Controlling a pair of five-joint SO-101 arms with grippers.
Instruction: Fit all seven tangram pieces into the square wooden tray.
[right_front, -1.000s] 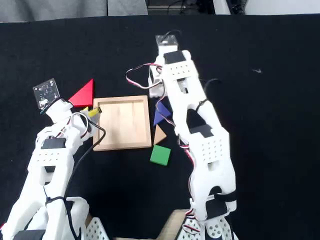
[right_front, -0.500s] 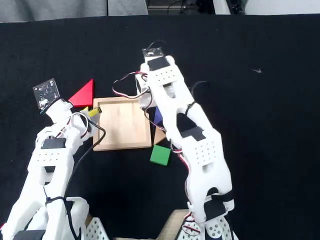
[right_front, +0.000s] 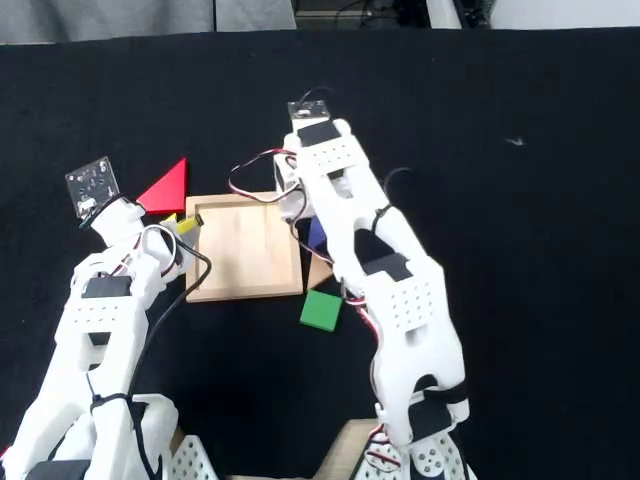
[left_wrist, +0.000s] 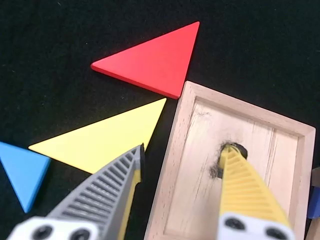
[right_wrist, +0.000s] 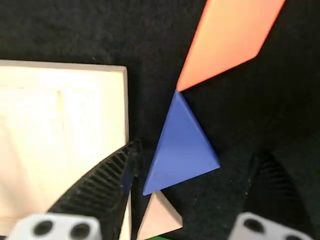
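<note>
Right claw (right_wrist: 192, 156) is spread wide, straddling the dark blue triangle (right_wrist: 182, 145) on the black cloth (right_wrist: 75, 30), just beside the tray (right_wrist: 119, 105). Orange parallelogram (right_wrist: 230, 35) meets its tip. Left claw (left_wrist: 183, 148) is open too, one finger inside the tray, the other over the yellow triangle (left_wrist: 107, 137). Looks like the first pick, nothing fitted yet. Next probably: lower, close on the blue triangle, lift it over the tray wall.

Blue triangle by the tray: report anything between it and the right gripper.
Nothing visible does. The right gripper is open, a finger to each side of the blue triangle, whose face is bare. A tan triangle sits at one corner.
</note>
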